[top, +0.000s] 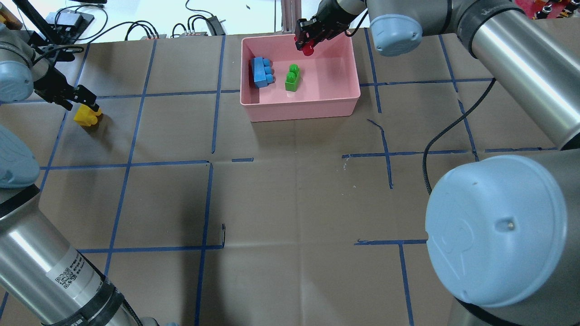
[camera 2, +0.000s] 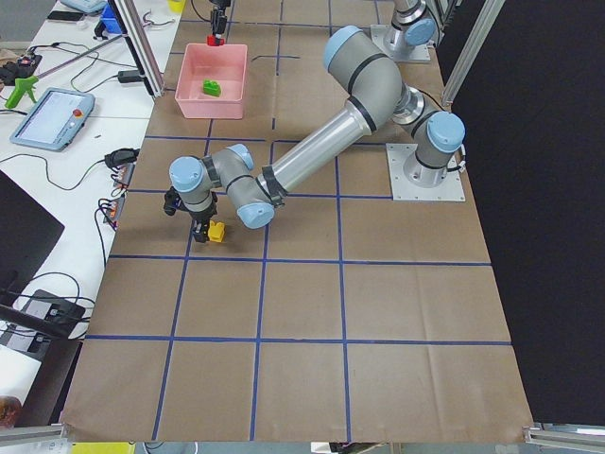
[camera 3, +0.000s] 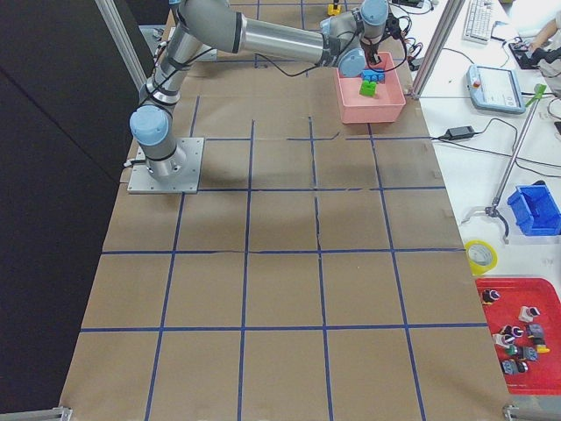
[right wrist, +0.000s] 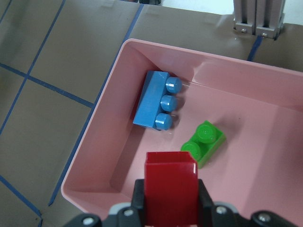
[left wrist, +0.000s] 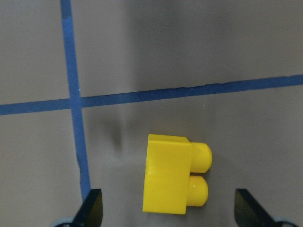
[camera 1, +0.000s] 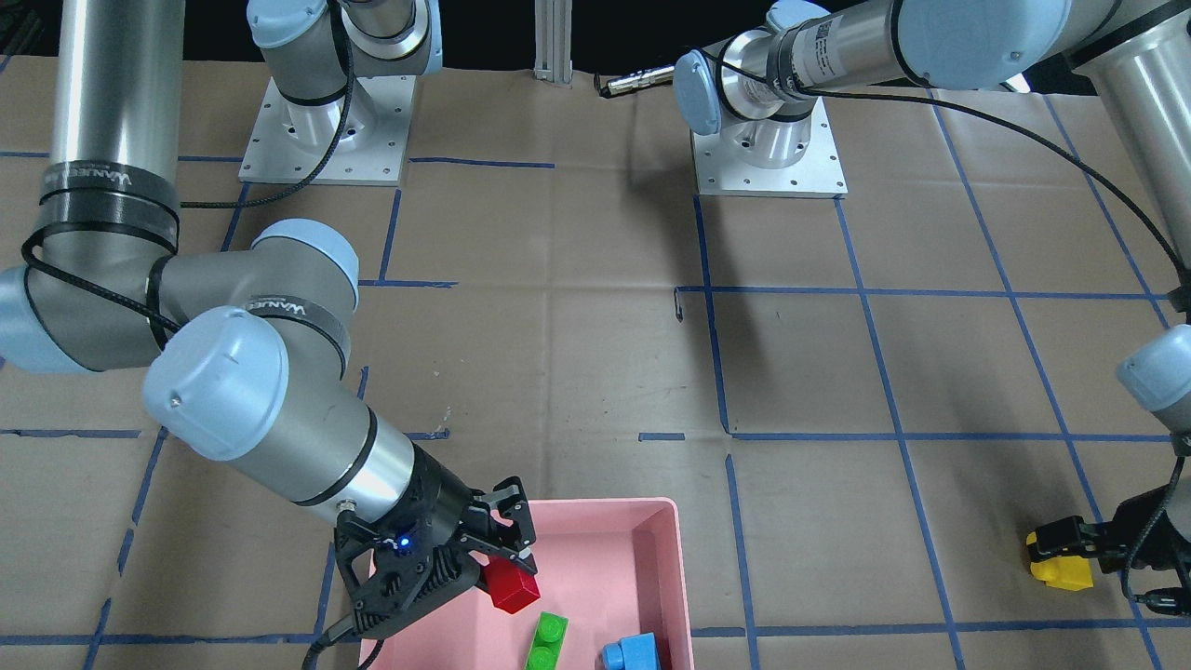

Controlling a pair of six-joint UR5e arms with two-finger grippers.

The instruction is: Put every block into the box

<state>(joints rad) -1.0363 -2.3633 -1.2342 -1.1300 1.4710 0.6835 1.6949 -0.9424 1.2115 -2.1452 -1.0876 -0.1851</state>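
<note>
The pink box (top: 299, 111) stands at the table's far middle. The blue block (top: 261, 71) and the green block (top: 292, 78) lie inside it. My right gripper (top: 306, 41) is shut on the red block (right wrist: 170, 191) and holds it above the box's far side, over the floor near the green block (right wrist: 204, 142). The yellow block (left wrist: 173, 182) lies on its side on the paper at the far left. My left gripper (left wrist: 169, 208) is open above it, neither fingertip (left wrist: 94, 208) touching it.
Brown paper with blue tape lines (top: 208, 163) covers the table. An aluminium post (top: 290, 13) stands just behind the box. Cables and devices (top: 68, 20) lie beyond the table's far left edge.
</note>
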